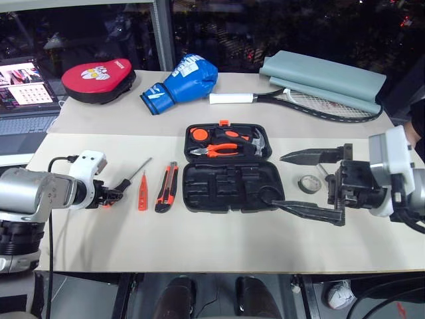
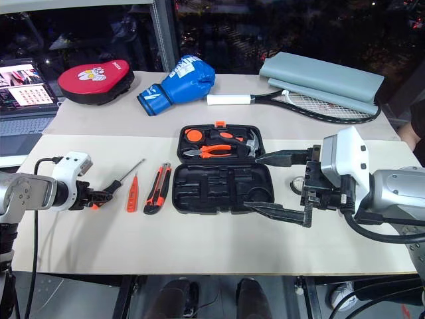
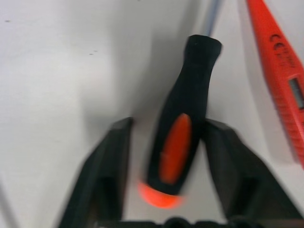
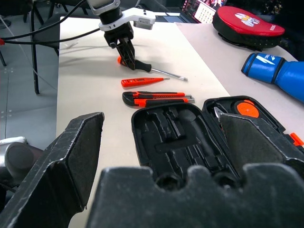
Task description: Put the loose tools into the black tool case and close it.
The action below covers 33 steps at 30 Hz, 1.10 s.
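A: Orange and black, what is it?

B: A screwdriver point(image 3: 183, 121) handle between my left fingers point(image 3: 237, 175), lying on the bench point(image 1: 219, 232) left of the tester point(image 1: 142, 195). They straddle it, not visibly pinched. My right fingers point(image 2: 282, 158) hang wide apart over the open case point(image 1: 229, 169).

A: How to grip well?

B: Close squarely mid-handle, then lift level so the shaft clears the tester.

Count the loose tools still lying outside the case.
5: screwdriver between the left gripper's fingers, tester screwdriver, utility knife left of the case, tape roll and another screwdriver right. Others may be hidden.
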{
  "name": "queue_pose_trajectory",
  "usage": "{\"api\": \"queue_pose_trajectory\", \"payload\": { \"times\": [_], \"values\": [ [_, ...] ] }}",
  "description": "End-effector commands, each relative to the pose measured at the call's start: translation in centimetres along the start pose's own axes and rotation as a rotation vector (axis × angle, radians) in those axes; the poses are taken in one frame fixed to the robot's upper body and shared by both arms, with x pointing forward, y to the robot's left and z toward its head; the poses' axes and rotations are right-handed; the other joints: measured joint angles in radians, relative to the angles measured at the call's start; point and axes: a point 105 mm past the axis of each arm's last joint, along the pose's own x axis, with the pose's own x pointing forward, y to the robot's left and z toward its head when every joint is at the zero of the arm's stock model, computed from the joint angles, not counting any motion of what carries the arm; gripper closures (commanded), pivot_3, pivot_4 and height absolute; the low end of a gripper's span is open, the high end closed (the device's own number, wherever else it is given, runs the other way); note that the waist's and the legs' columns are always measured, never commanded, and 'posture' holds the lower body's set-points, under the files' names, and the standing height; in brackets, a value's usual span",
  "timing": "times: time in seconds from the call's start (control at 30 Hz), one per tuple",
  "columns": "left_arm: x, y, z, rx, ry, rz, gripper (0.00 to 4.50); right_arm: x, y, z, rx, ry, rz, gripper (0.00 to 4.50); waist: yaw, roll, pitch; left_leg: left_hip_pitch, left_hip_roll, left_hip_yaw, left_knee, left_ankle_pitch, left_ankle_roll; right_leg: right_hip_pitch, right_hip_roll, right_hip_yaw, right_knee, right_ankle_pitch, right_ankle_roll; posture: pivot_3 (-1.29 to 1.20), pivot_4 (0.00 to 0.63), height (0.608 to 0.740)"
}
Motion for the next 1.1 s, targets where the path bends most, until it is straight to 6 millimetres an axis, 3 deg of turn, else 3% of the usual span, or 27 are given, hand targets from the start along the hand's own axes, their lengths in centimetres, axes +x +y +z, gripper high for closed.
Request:
{"api": "queue_pose_trajectory", "payload": {
  "times": [0.03, 0.1, 0.17, 0.27, 0.37, 0.43, 0.53, 0.6, 0.73, 0.93, 1.1],
  "values": [
    [0.5, 1.8, -1.0, -0.014, 0.032, 0.039, 3.64, -0.5, -0.3, 0.7, -0.035, -0.007, -0.039, 0.00, 0.000, 0.002, -0.001, 0.000, 0.000, 0.000, 0.000, 0.000, 0.000, 0.000, 0.000, 0.000, 0.000, 0.000, 0.000, 0.00, 0.150, 0.736],
    [0.1, 3.0, -0.1, 0.028, -0.013, 0.079, 3.64, -0.7, -0.5, 0.6, -0.026, -0.005, -0.059, 0.00, -0.002, 0.002, -0.001, 0.001, 0.001, 0.000, 0.000, 0.000, 0.000, 0.000, 0.000, 0.000, 0.001, 0.000, -0.001, 0.00, 0.150, 0.736],
    [-0.5, 3.1, 3.4, 0.154, -0.154, 0.077, 3.64, -1.1, -0.4, 0.4, -0.010, 0.002, -0.077, 0.00, -0.001, 0.002, -0.001, 0.001, 0.002, 0.000, 0.000, 0.000, -0.001, -0.001, 0.001, 0.000, 0.002, -0.001, -0.002, 0.00, 0.150, 0.736],
    [-1.7, -0.6, 9.2, 0.446, -0.340, -0.073, 3.64, -1.6, -0.2, -0.2, 0.016, 0.027, -0.092, 0.00, 0.007, -0.003, 0.001, -0.003, 0.002, -0.001, 0.001, 0.002, -0.001, -0.002, 0.003, -0.002, 0.001, 0.000, -0.003, 0.00, 0.150, 0.736],
    [-2.4, -4.8, 12.8, 0.696, -0.423, -0.234, 3.64, -2.1, -0.2, -0.9, 0.036, 0.059, -0.112, 0.00, 0.021, -0.006, 0.002, -0.008, 0.001, -0.001, 0.004, 0.002, 0.000, -0.003, 0.002, -0.003, -0.004, 0.004, 0.000, 0.00, 0.150, 0.736],
    [-2.6, -7.7, 14.1, 0.841, -0.431, -0.347, 3.64, -2.4, -0.5, -1.4, 0.041, 0.079, -0.134, 0.00, 0.024, -0.006, 0.002, -0.009, -0.002, 0.001, 0.004, 0.000, 0.003, -0.002, 0.000, -0.002, -0.006, 0.005, 0.002, 0.00, 0.150, 0.736],
    [-2.3, -11.5, 14.7, 0.965, -0.393, -0.482, 3.64, -2.8, -0.8, -1.8, 0.050, 0.090, -0.171, 0.00, 0.019, -0.005, 0.001, -0.011, -0.003, 0.003, 0.004, -0.001, 0.006, -0.002, 0.000, -0.001, -0.011, 0.006, 0.005, 0.00, 0.150, 0.736],
    [-1.5, -14.2, 14.0, 1.093, -0.326, -0.557, 3.64, -2.9, -0.9, -1.9, 0.056, 0.090, -0.199, 0.00, 0.009, -0.005, 0.001, -0.012, -0.003, 0.004, 0.004, -0.002, 0.006, -0.003, 0.000, -0.001, -0.012, 0.006, 0.006, 0.00, 0.150, 0.736],
    [0.6, -17.2, 12.2, 1.204, -0.197, -0.614, 3.64, -3.0, -0.5, -2.0, 0.066, 0.092, -0.234, 0.00, -0.005, -0.005, 0.001, -0.014, -0.002, 0.003, 0.004, -0.002, 0.007, -0.004, 0.002, -0.001, -0.013, 0.006, 0.006, 0.00, 0.150, 0.736],
    [2.9, -20.0, 12.0, 1.216, -0.177, -0.598, 3.64, -3.4, -0.2, -2.2, 0.086, 0.090, -0.299, 0.00, -0.007, -0.006, 0.002, -0.015, -0.001, 0.002, 0.007, -0.002, 0.007, -0.004, 0.002, 0.000, -0.012, 0.007, 0.008, 0.00, 0.150, 0.736],
    [4.3, -20.7, 12.7, 1.181, -0.166, -0.542, 3.64, -3.8, 0.0, -2.2, 0.093, 0.087, -0.341, 0.00, 0.003, -0.006, 0.002, -0.014, -0.001, 0.001, 0.013, -0.002, 0.008, -0.001, 0.002, -0.001, -0.008, 0.007, 0.009, 0.00, 0.150, 0.736]
  ]
}}
